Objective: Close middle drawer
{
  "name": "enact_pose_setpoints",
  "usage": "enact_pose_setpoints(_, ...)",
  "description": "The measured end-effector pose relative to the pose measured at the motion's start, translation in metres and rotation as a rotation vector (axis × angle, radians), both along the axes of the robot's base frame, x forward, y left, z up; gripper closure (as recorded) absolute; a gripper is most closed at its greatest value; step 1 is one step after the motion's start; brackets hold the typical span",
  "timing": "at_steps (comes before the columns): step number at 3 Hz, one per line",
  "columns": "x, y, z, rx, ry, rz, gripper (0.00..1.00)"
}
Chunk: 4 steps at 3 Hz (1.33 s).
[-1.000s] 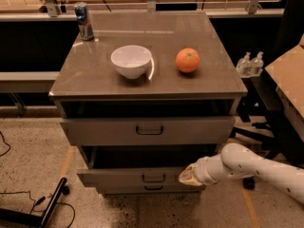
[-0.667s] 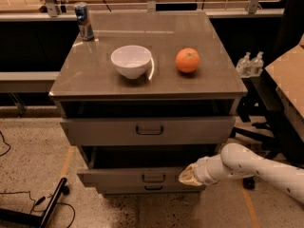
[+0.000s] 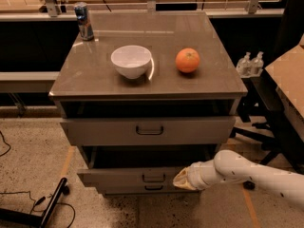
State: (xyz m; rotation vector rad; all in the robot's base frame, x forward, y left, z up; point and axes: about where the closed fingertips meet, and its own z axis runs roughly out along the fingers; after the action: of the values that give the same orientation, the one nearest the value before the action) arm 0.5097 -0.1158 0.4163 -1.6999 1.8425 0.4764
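The claw (image 3: 182,179) sits at the right end of the middle drawer's (image 3: 114,176) low front, just beside its loop handle (image 3: 153,177). It is together. That drawer stands pulled out, beneath the taller top drawer (image 3: 99,131). The white arm (image 3: 251,172) is cut off at the right edge. The desk (image 3: 95,77) carries a white bowl (image 3: 131,61), an orange (image 3: 187,61) and a drink can (image 3: 84,21). Two clear bottles (image 3: 251,63) stand to the right.

White jointed robot arm (image 3: 259,175) extended low from the right, elbow bent, cream-tipped gripper (image 3: 183,179) pointed left, below centre.
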Motion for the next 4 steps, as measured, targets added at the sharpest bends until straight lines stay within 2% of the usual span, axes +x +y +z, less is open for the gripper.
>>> enact_pose_setpoints(1, -0.004, 0.006, -0.007, -0.008, -0.018, 0.012, 1.00)
enact_pose_setpoints(3, 0.016, 0.003, -0.003, 0.018, -0.086, 0.000, 1.00)
enact_pose_setpoints(4, 0.016, 0.003, -0.003, 0.018, -0.086, 0.000, 1.00)
